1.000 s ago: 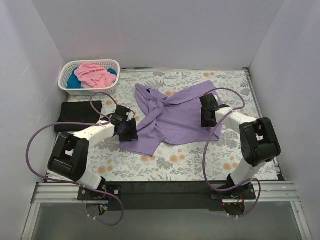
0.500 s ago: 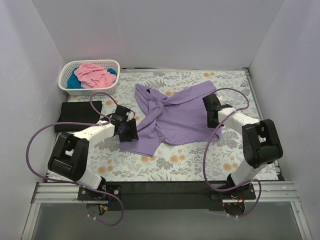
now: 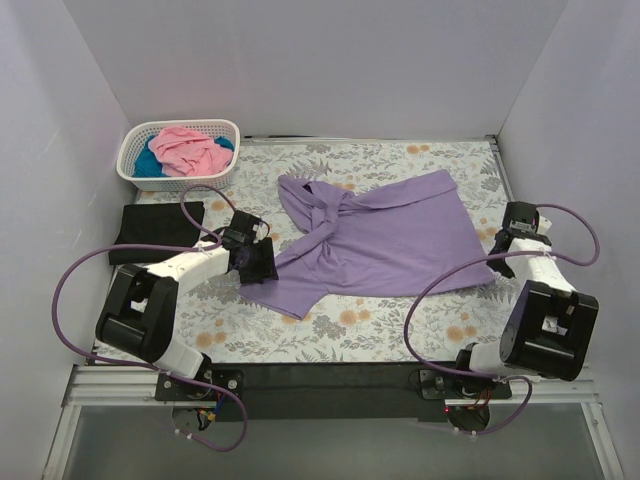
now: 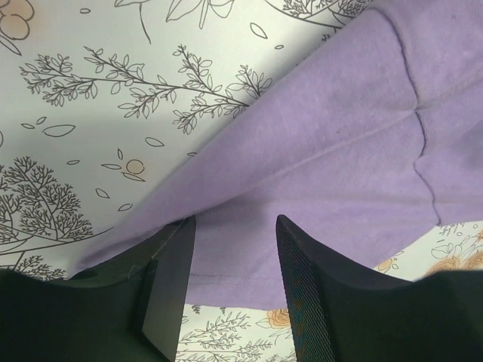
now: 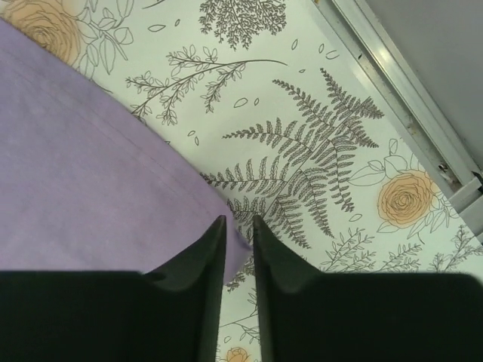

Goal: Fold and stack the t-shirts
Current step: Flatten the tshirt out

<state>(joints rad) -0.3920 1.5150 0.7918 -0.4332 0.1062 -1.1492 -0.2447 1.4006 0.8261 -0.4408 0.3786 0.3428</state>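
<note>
The lavender t-shirt (image 3: pixel 390 235) lies spread across the floral cloth, its left part still bunched. My left gripper (image 3: pixel 258 265) rests over its lower left corner, open. In the left wrist view the hem of the lavender t-shirt (image 4: pixel 339 166) runs between the wide-apart fingers of the left gripper (image 4: pixel 235 222). My right gripper (image 3: pixel 498 265) is at the shirt's lower right corner. There the right gripper (image 5: pixel 238 221) stands a narrow gap open, and the tip of the lavender t-shirt (image 5: pixel 83 173) lies in that gap. A folded black t-shirt (image 3: pixel 158 232) lies at the left.
A white lattice basket (image 3: pixel 130 165) at the back left holds a pink t-shirt (image 3: pixel 190 148) and a teal one (image 3: pixel 150 160). The grey-and-orange floral cloth (image 3: pixel 350 320) covers the table. A metal rail (image 5: pixel 400 98) and the side wall run close by the right gripper.
The right gripper closed on the shirt's right corner and dragged it out to the right, spreading the shirt flat. Its jaws have since eased slightly apart. The left gripper stayed put.
</note>
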